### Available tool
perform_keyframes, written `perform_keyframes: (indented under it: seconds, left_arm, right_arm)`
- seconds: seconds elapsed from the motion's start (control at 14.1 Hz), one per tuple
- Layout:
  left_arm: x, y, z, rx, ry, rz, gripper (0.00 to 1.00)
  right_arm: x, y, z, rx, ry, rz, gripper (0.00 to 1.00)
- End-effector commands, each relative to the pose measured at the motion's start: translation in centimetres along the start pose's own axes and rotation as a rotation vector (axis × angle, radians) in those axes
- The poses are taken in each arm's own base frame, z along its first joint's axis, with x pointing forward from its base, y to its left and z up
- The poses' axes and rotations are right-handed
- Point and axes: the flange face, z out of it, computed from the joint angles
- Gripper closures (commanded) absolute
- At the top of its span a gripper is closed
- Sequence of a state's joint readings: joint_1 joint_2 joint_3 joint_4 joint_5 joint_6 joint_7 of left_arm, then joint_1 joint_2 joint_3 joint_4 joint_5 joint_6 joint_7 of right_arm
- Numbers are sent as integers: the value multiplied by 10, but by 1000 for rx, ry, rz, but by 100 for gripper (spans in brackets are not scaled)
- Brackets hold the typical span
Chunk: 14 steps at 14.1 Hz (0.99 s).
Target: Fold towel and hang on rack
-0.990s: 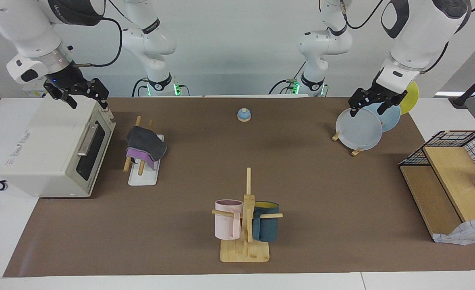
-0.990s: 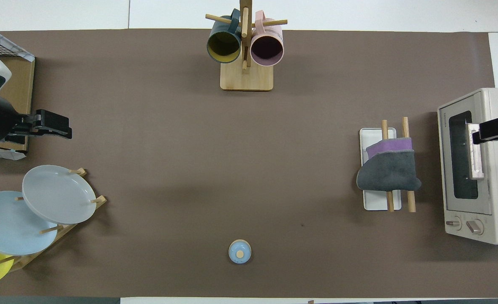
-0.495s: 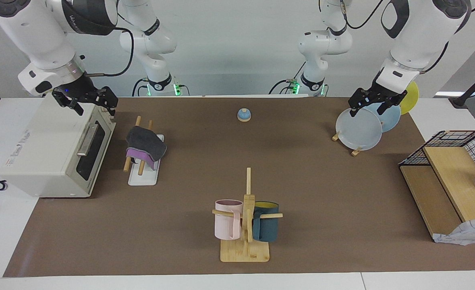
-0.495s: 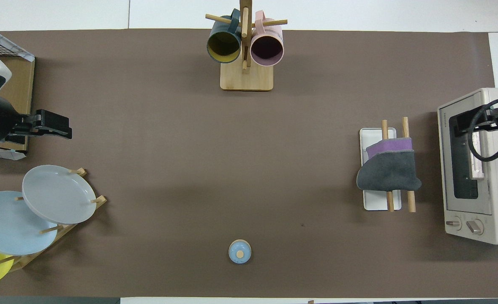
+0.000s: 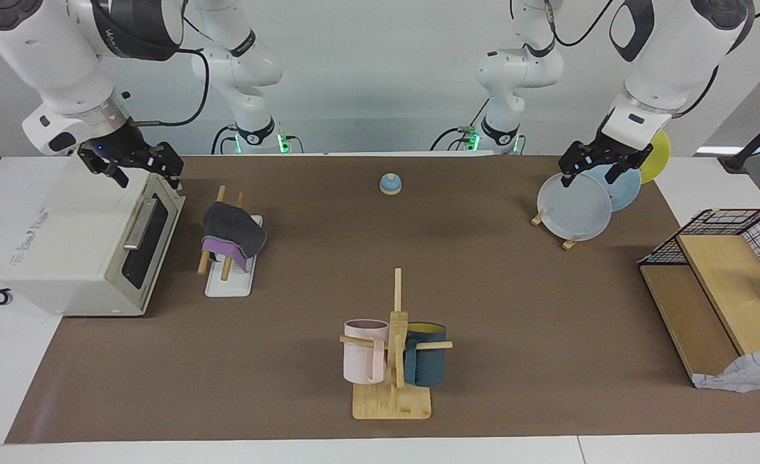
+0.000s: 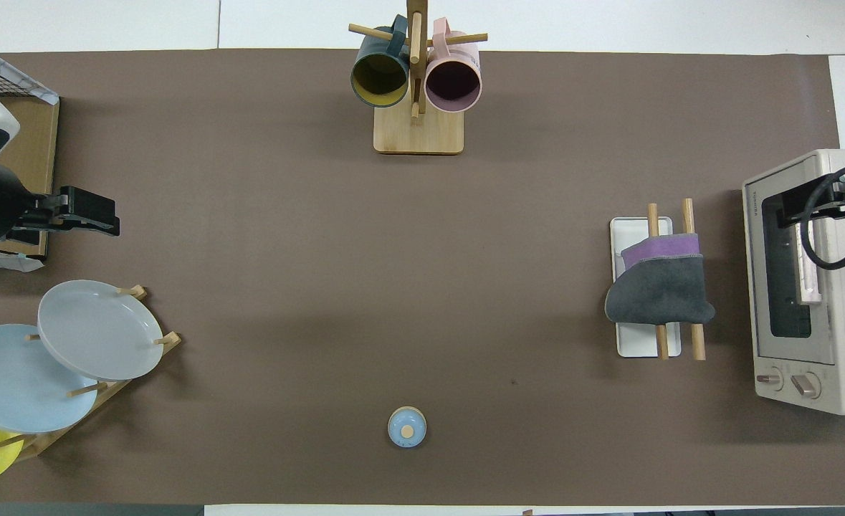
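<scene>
1. Overhead, the right gripper point(image 5: 136, 169) hung above the toaster oven point(image 5: 89, 245), toward the end farther from the robots; its fingers stood apart with nothing between them; the forearm sloped down from the upper corner of the facing view.
2. Meanwhile the left gripper point(image 5: 602, 169) hovered beside the plates point(image 5: 576, 206) on their small wooden stand, fingers spread and empty (this arm waited).
3. The towel point(image 5: 233, 235) lay folded over both rods of the rack point(image 5: 228, 283), grey face up, a purple band showing along one edge; the rack stood just beside the oven's door.
4. From the overhead view the purple strip point(image 6: 662, 251) sat at the edge of the towel farther from the robots; there the left gripper point(image 6: 85, 218) showed side-on, so its gap could not be read.
5. Both views showed both grippers clear of the towel.
</scene>
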State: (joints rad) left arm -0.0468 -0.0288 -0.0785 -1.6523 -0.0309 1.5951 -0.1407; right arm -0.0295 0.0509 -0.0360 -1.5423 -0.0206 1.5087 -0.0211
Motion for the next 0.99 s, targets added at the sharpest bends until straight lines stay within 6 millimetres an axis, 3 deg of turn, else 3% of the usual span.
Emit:
perform_keyframes:
  seconds: [0.0, 0.92]
  left_arm:
    - [-2, 1, -6, 17, 11, 18, 0]
    - [-2, 0, -7, 15, 17, 13, 0]
  right_arm:
    - [0, -1, -7, -10, 11, 7, 0]
    - [-2, -1, -7, -7, 8, 10, 0]
